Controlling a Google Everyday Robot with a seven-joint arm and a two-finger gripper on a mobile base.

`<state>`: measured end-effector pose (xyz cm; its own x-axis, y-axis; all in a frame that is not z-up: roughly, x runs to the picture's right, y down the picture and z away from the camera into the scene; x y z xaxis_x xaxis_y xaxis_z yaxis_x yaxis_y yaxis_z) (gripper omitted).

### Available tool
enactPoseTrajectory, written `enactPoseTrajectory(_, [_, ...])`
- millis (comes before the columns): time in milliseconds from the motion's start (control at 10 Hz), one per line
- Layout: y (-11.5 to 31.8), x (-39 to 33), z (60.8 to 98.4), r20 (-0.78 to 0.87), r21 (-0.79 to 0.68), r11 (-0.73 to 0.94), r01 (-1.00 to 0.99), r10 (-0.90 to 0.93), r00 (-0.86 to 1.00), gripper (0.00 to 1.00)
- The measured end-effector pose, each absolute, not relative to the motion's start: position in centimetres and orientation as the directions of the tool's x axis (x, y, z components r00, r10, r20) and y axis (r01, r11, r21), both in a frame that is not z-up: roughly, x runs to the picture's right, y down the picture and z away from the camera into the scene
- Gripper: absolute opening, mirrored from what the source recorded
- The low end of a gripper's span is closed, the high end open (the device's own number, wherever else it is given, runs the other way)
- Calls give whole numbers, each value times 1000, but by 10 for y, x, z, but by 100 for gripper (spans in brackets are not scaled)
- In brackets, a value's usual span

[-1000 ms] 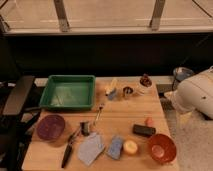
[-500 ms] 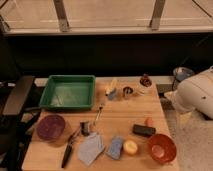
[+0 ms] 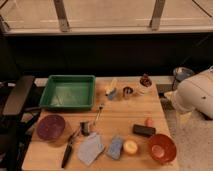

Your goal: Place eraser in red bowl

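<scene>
The eraser (image 3: 143, 130), a small black block, lies on the wooden table (image 3: 120, 117) near its right front. The red bowl (image 3: 161, 148) stands just in front and to the right of it, at the table's front right corner, with nothing dark inside. The two are close but apart. Only my white arm (image 3: 197, 97) shows, beyond the table's right edge. My gripper is in view at the arm's end.
A green tray (image 3: 67, 92) sits at the back left and a purple bowl (image 3: 51, 127) at the front left. A black-handled tool (image 3: 70, 149), grey cloth (image 3: 90, 148), light blue sponge (image 3: 115, 147) and yellow round item (image 3: 130, 146) line the front. A small cup (image 3: 127, 92) stands at the back.
</scene>
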<state>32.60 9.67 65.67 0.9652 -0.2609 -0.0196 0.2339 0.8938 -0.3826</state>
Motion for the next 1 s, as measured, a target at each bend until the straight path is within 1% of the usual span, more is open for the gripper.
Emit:
enactPoseTrajectory(600, [95,324,657,-15,-376,893,245,-270,963,80])
enactPoseTrajectory(800, [87,309,652,9,-355,900,253,-267,964,80])
enactPoseTrajectory(1000, [89,272,656,83,-379,894,241,-226,970,80])
